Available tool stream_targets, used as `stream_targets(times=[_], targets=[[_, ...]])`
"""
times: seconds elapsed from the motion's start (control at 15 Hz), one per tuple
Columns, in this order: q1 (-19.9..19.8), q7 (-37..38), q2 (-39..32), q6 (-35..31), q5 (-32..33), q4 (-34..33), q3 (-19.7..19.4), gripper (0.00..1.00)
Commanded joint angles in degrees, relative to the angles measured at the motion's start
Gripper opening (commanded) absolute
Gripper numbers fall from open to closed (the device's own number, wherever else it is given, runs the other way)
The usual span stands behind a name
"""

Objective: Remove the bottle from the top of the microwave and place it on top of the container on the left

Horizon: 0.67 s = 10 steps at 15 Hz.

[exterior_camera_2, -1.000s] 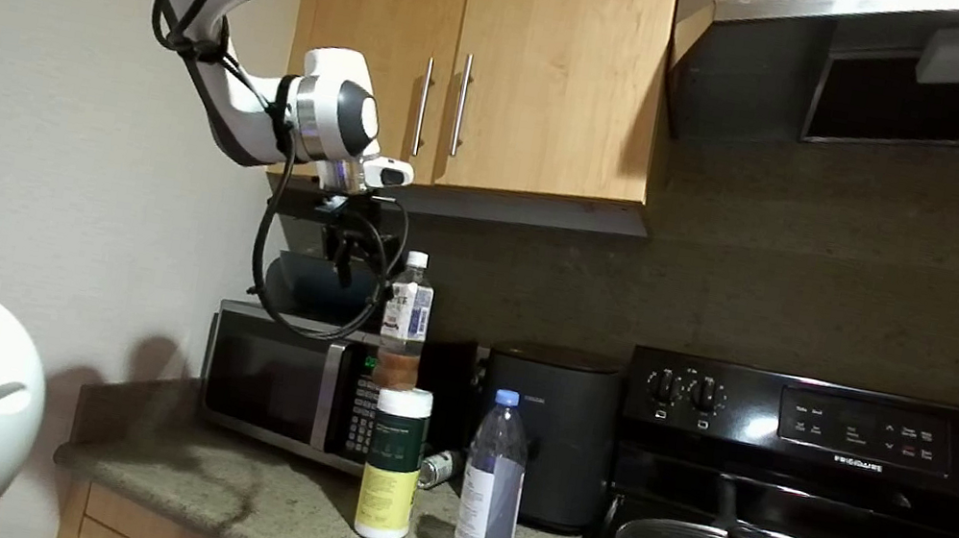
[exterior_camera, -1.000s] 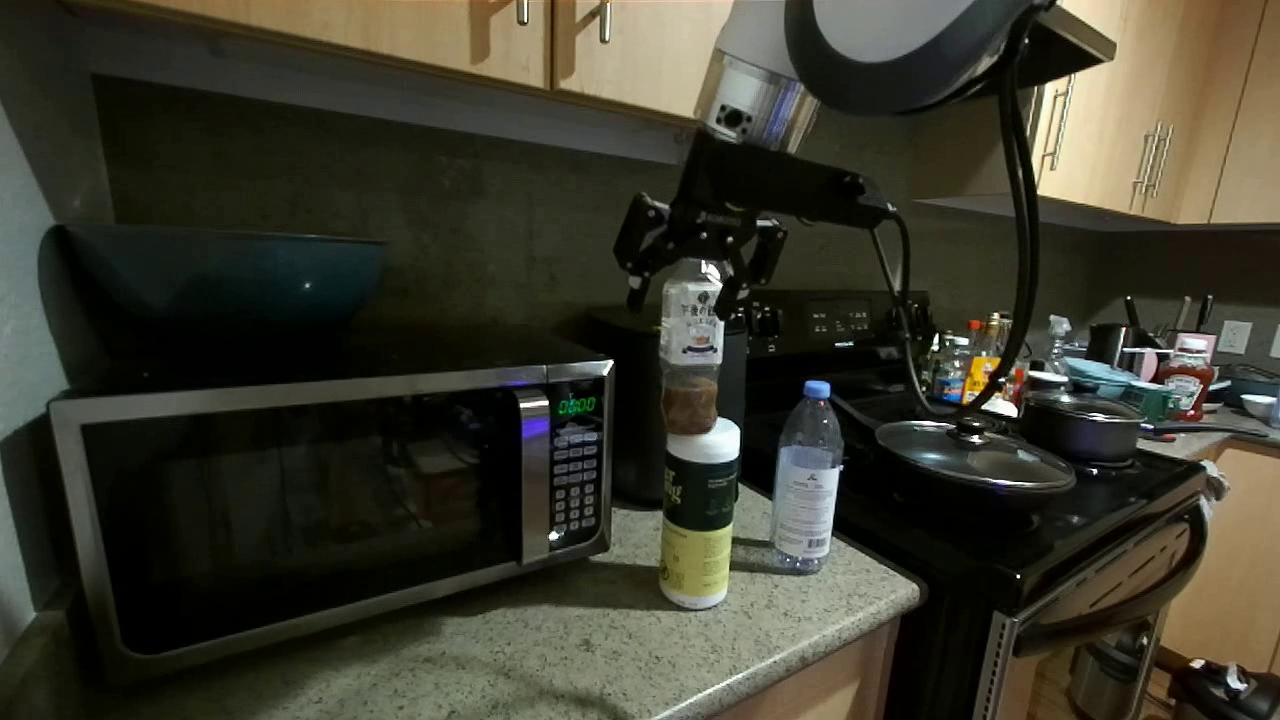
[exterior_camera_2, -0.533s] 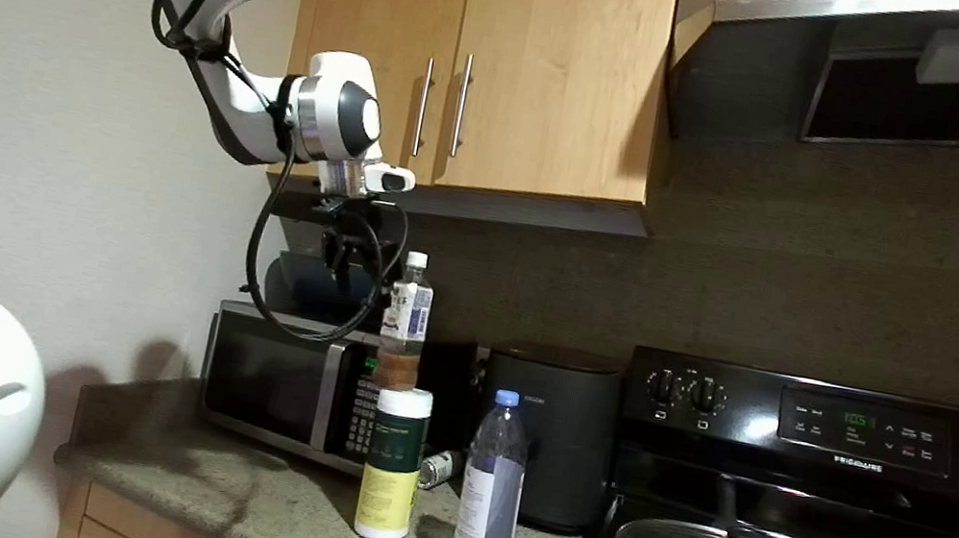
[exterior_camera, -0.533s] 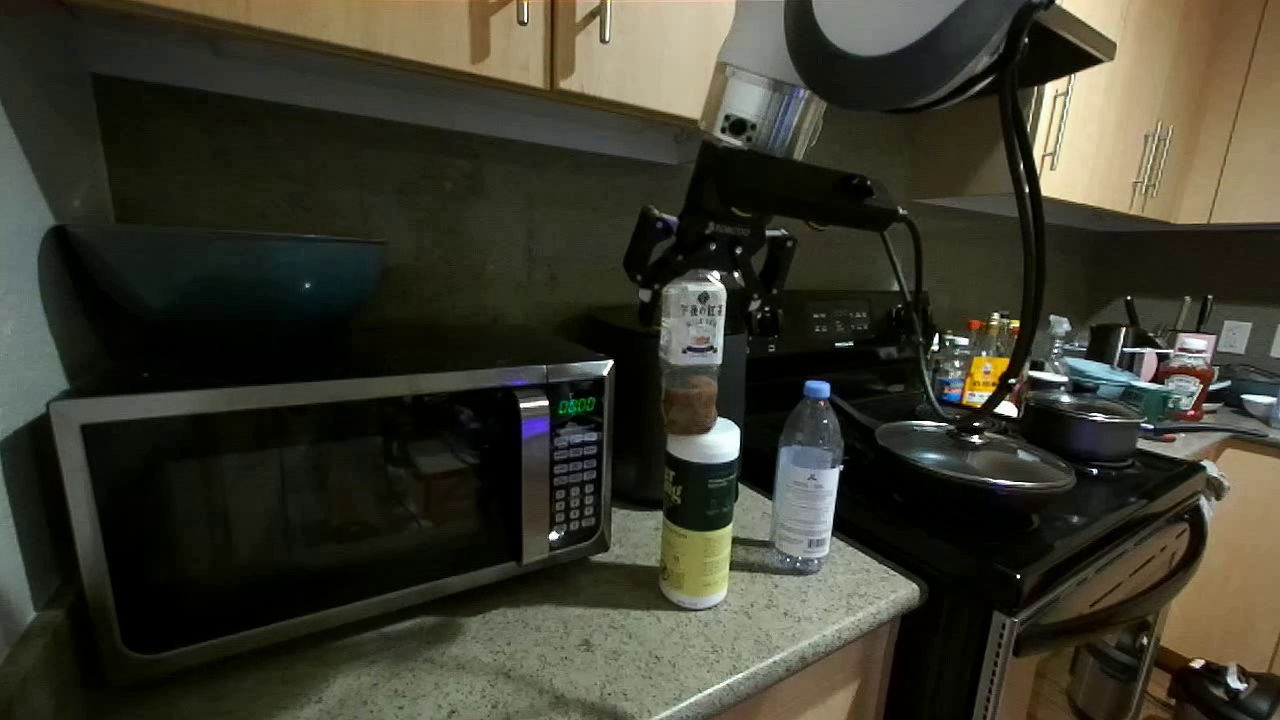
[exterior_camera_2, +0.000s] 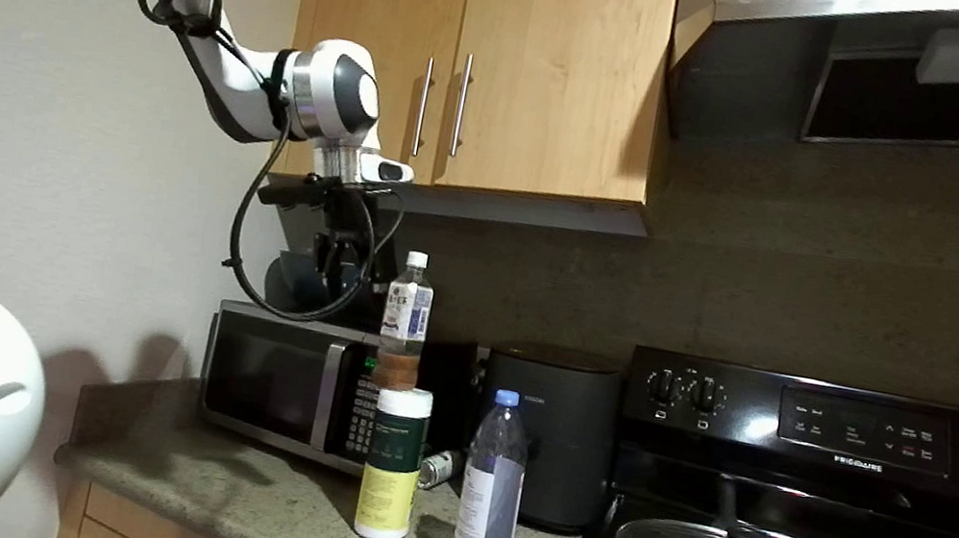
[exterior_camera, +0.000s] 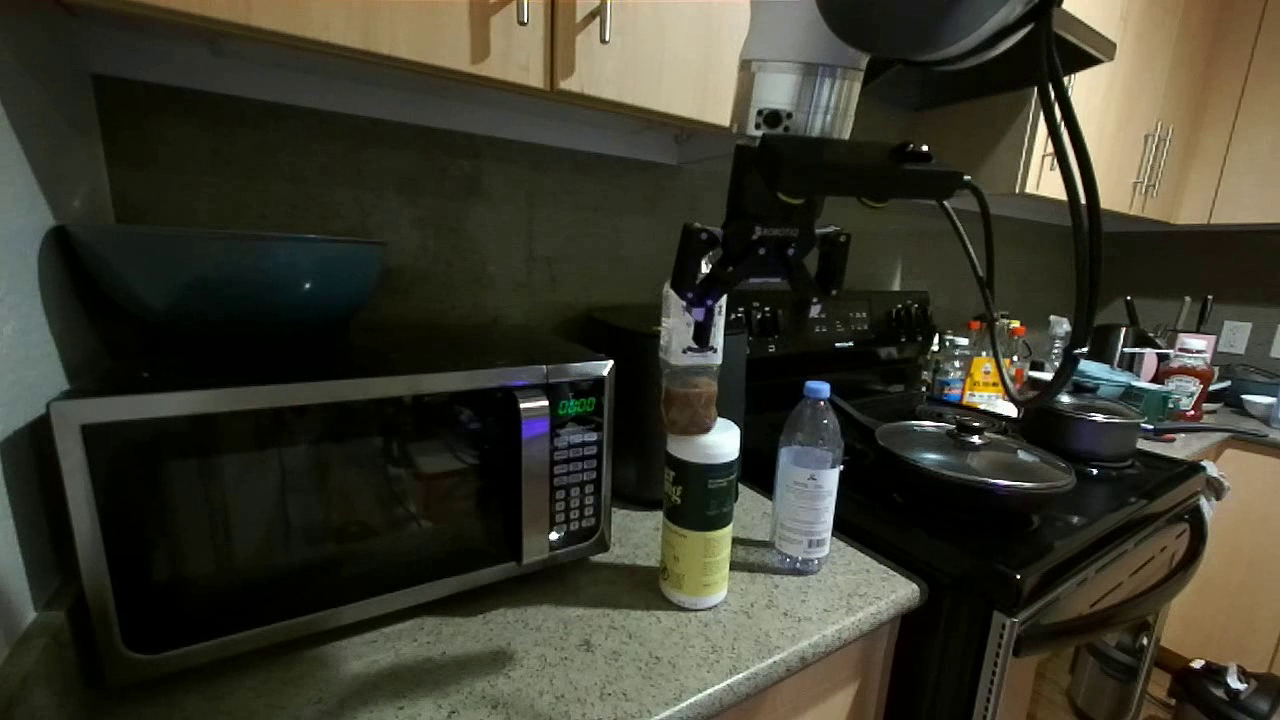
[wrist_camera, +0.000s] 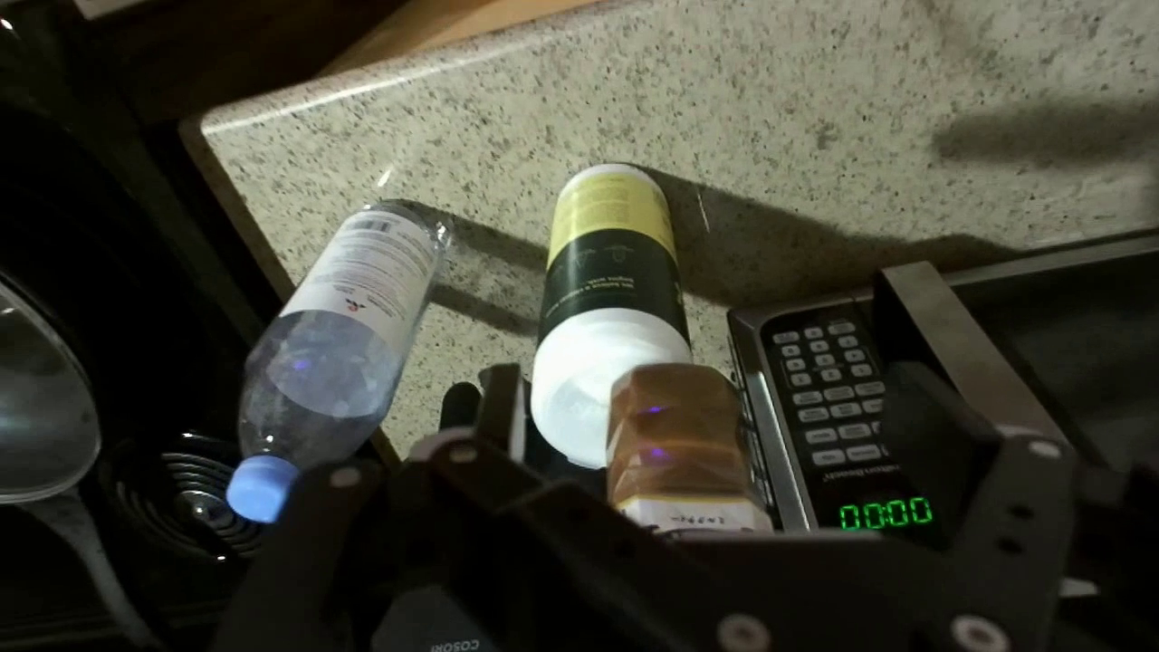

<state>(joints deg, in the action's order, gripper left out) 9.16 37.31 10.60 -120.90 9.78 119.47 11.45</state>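
In an exterior view, the pincer (exterior_camera: 759, 318) hangs spread, its left finger on the near side of the bottle (exterior_camera: 688, 382), which stands upright atop the container (exterior_camera: 698, 520); whether finger and bottle touch, I cannot tell.

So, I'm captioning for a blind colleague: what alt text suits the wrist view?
A bottle, brown at its base, stands off-centre on the white lid of a yellow-and-green container. Dark fingers stand apart in the foreground; a clear water bottle is at left, a microwave reading 00:00 at right.
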Motion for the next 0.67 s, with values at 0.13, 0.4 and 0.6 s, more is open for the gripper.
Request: stream_targets(times=[0.13,0.4,0.6], targets=[[-0.8,3.0,6.1,7.4,-1.0,2.9,1.2,1.0],[-0.8,6.2,9.3,7.2,-2.0,5.0,1.7,1.0],[-1.2,4.9,7.7,8.0,-0.9,3.1,2.1,1.0]])
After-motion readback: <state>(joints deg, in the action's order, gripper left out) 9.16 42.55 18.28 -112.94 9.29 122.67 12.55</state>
